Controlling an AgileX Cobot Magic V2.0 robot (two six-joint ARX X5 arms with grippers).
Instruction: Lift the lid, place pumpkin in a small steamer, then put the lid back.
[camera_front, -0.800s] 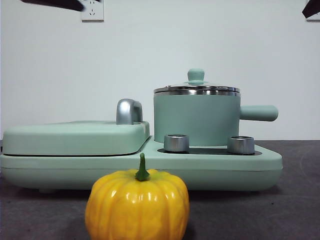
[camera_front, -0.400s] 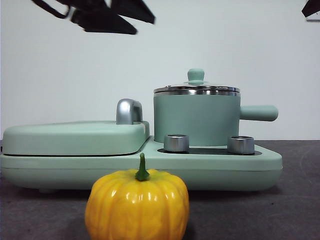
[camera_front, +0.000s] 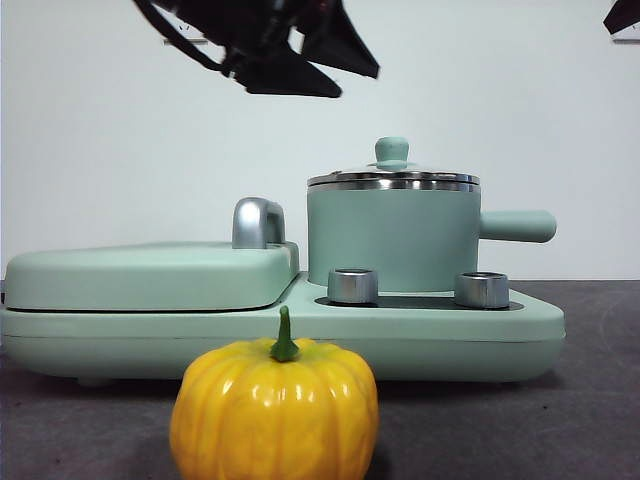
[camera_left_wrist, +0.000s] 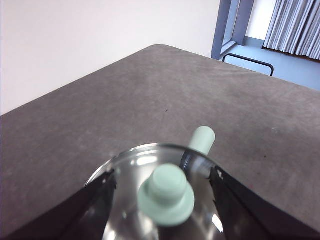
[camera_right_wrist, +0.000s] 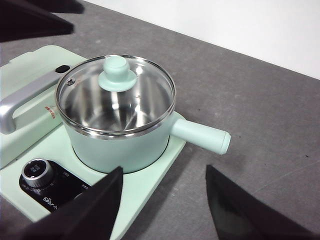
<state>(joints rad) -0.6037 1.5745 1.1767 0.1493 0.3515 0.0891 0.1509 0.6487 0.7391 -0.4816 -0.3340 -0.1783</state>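
Note:
The pumpkin (camera_front: 275, 410) stands on the table at the front, glossy yellow-orange with a green stem. Behind it the small steamer (camera_front: 392, 240) sits on the appliance, handle pointing right. The glass lid (camera_front: 392, 178) with its mint knob is on it. My left gripper (camera_front: 330, 75) hangs open high up, left of and above the lid. In the left wrist view its jaws (camera_left_wrist: 162, 174) stand wide on either side of the lid's knob (camera_left_wrist: 167, 195), above it. My right gripper (camera_right_wrist: 164, 170) is open and empty, held back from the steamer (camera_right_wrist: 120, 140); it shows as a black tip (camera_front: 622, 15).
The wide mint appliance base (camera_front: 300, 340) carries a flat hinged cover (camera_front: 150, 275) with a chrome handle (camera_front: 258, 222) on the left and two silver knobs (camera_front: 352, 286) (camera_front: 481, 290) before the pot. Grey table surface lies around it.
My left gripper has come in from the upper left, moving right and lower toward the lid. The pumpkin, steamer, lid and right arm have not moved.

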